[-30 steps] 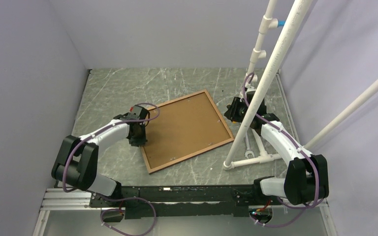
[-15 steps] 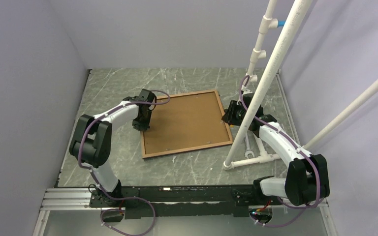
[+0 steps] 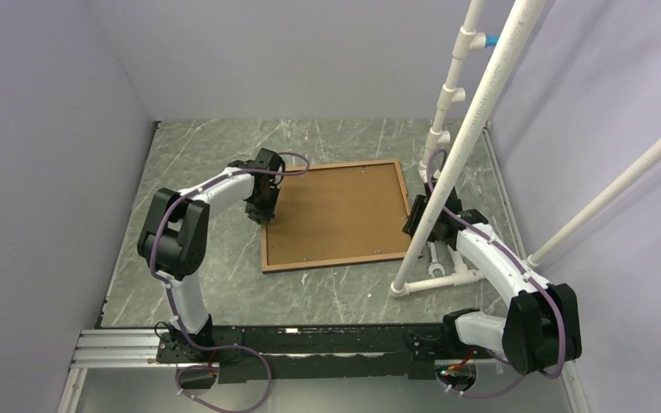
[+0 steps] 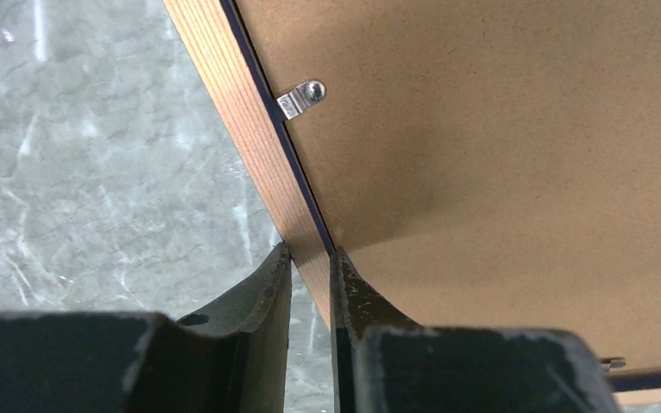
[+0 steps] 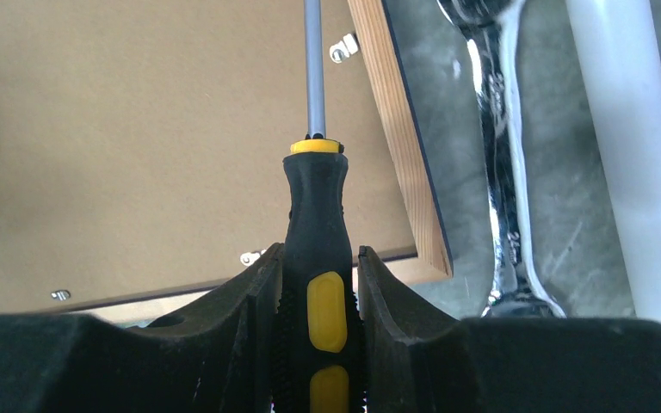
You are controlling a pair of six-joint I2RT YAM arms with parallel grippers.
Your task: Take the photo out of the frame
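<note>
The left tool (image 4: pixel 310 255) pinches the frame (image 4: pixel 254 138) by its wooden left rail, with one finger outside toward the desk (image 4: pixel 95 172) and the other inside over the photo (image 4: pixel 499 155). The photo lies face down in the frame, only its brown back showing. Just ahead of this tool a metal clip (image 4: pixel 301 96) bridges rail and back. The right tool (image 5: pixel 317 251) is clamped on a screwdriver (image 5: pixel 317 206), whose shaft reaches forward over the brown back, near a second clip (image 5: pixel 342 47) at the right rail. To this tool's right a wrench (image 5: pixel 501 155) lies on the desk beside a white pipe (image 5: pixel 628 146).
</note>
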